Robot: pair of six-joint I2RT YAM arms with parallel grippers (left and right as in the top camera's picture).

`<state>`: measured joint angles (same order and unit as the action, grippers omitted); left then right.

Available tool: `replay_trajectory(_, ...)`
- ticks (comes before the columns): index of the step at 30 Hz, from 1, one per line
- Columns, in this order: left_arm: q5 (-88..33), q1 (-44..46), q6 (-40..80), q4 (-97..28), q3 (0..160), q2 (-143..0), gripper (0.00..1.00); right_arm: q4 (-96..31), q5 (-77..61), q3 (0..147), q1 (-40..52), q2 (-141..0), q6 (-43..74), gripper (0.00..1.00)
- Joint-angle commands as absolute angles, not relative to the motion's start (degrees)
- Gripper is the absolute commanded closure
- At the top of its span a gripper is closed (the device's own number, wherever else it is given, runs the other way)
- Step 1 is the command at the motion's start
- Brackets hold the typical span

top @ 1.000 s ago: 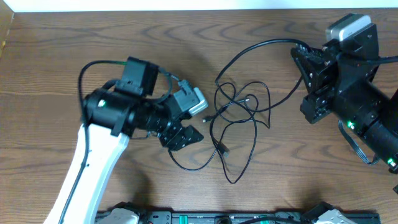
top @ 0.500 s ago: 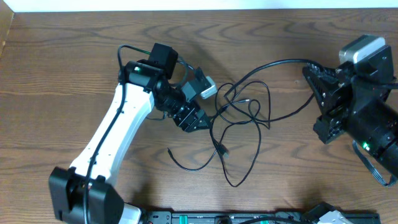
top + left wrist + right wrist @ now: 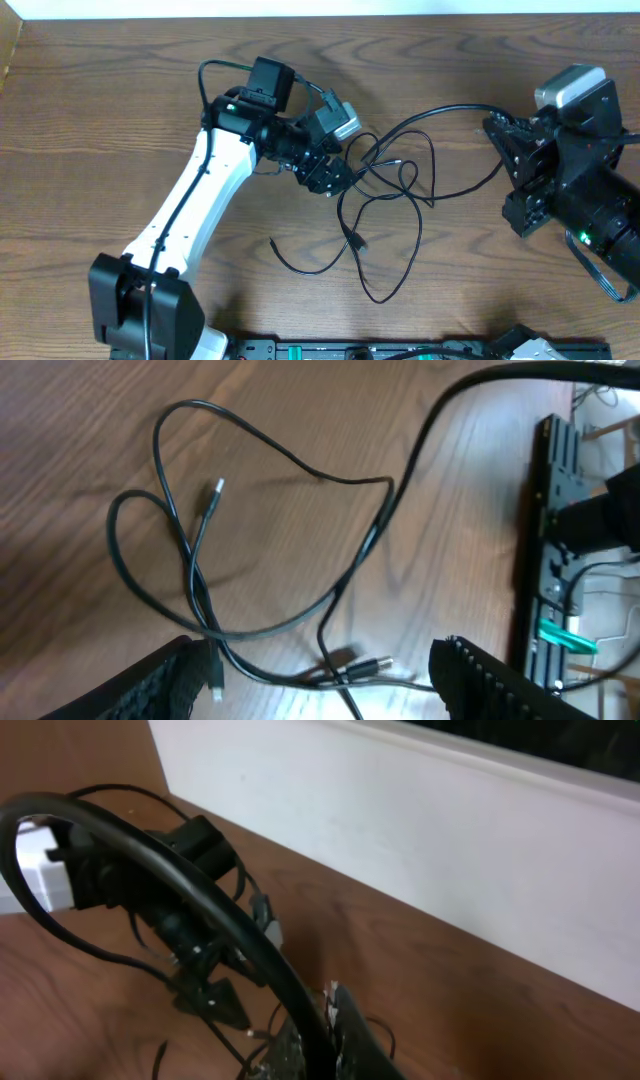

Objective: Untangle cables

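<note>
Your table (image 3: 90, 110) is matt, grained wood; the cables (image 3: 412, 235) smooth black plastic, the tangle's 12 o'clock plug (image 3: 400, 160) bare metal.

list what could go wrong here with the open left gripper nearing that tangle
1. The open left gripper is nearing a spot where several strands of the black cables cross. Closing there may pinch more than one strand and tighten the tangle.
2. The right gripper is shut on one black cable's far end. Pulling apart could draw the loops tight around the small plug rather than free them.
</note>
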<state>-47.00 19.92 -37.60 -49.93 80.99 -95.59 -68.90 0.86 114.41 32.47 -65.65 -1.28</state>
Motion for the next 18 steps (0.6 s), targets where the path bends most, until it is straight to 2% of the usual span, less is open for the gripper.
replay_trajectory(1,-42.94,22.39,-35.48,-48.64,80.86,-98.78,0.24,-69.38,0.43,114.8,32.25,-65.45,-1.32,0.99)
replay_trajectory(9,-42.04,25.36,-34.68,-44.25,80.86,-102.74,0.25,-71.16,0.19,114.8,32.25,-65.45,-1.32,0.99)
replay_trajectory(18,-25.34,25.74,-24.16,-39.51,80.86,-103.15,0.25,-72.84,0.03,114.8,32.25,-65.45,-1.34,0.99)
